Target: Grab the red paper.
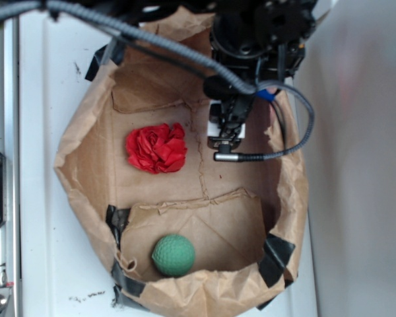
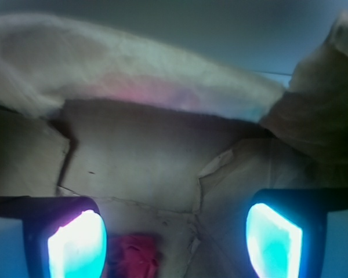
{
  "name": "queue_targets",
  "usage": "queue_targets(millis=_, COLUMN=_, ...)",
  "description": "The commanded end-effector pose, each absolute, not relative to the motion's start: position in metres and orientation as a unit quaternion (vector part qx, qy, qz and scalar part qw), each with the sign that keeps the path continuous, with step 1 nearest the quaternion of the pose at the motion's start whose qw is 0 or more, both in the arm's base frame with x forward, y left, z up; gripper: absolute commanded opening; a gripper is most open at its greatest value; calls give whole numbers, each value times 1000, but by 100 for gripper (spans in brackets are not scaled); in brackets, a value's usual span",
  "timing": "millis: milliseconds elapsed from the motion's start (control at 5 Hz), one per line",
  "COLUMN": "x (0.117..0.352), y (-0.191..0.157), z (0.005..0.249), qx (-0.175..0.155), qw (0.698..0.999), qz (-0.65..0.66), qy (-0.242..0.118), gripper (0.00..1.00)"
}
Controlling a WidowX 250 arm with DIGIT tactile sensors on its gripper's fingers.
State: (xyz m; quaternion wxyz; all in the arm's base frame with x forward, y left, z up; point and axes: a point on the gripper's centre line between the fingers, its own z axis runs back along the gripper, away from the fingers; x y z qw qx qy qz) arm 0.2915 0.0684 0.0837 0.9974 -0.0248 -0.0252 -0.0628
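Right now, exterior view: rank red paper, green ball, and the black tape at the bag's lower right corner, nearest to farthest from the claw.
1. Red paper: just left of the claw, on the bag floor.
2. Green ball and black tape: both at the bag's bottom edge, ball lower left, tape lower right; too close to call.

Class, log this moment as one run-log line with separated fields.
phase: approach | target: red paper, on bag floor | claw: open, empty, beside target | green ball: untouched | grasp: not yet
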Motion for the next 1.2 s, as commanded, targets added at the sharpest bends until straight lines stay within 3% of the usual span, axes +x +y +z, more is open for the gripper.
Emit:
queue_targets(millis=0, x=262, y=16, z=88, qx=1, qw=988, qz=-138, qy=-74, gripper=100)
queue_targets(millis=200, x=249, y=8, z=91, qx=-6, qw=986, qz=-145, qy=-82, gripper=100)
queue_targets(millis=400, x=254, y=8, z=71, qx=-1, qw=988, qz=-142, qy=-55, gripper=100)
queue_targets(millis=800, x=263, y=31, z=8, qx=48, qw=990, qz=-131, qy=16, gripper=100)
queue_targets(millis=1000, x=262, y=26, z=20, qx=36, qw=991, qz=-132, qy=-11, gripper=0)
